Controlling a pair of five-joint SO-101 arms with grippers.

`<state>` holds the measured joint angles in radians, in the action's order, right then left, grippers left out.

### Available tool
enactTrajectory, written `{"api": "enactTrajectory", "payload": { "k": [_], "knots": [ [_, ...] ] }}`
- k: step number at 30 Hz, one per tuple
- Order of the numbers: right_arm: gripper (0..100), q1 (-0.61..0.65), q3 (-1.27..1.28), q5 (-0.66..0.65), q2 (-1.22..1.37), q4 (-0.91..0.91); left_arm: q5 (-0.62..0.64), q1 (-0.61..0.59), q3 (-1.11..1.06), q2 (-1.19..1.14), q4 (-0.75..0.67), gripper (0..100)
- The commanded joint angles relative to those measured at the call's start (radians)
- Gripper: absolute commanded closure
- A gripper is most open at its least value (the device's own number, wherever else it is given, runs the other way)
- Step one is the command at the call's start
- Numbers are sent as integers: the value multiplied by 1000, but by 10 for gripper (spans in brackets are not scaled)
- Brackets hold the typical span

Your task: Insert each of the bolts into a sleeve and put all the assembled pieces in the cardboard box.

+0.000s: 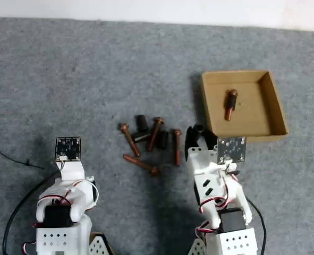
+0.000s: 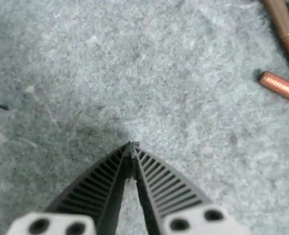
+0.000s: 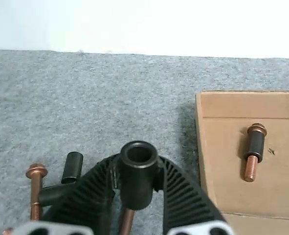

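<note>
High view: loose bolts point(image 1: 130, 139) and black sleeves point(image 1: 141, 122) lie clustered on the grey table point(image 1: 66, 79) between the arms. One assembled piece point(image 1: 230, 104) lies in the cardboard box point(image 1: 252, 114). The right end effector point(image 1: 198, 139) sits just beside the box's near corner.

Left wrist view: the left end effector point(image 2: 130, 149) is pinched together and empty.

Right wrist view: the right end effector clamps one upright sleeve point(image 3: 137, 171), bore upward. The sleeve looks stiff, smooth and light, so it is best gripped across its middle.

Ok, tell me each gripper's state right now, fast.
Left gripper: closed, holding nothing.
Right gripper: closed on a black sleeve.
</note>
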<state>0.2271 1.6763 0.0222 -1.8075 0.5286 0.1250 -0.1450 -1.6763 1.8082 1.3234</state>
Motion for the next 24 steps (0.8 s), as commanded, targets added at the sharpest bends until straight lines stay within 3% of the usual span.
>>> {"api": "enactTrajectory", "payload": {
  "k": [1, 24],
  "knots": [
    [994, -12, 143, -9, -18, 4, -2, -4, -21, 8, 3, 991],
    [994, -12, 143, -12, -18, 24, -2, -4, -21, 8, 3, 991]
  ]
}}
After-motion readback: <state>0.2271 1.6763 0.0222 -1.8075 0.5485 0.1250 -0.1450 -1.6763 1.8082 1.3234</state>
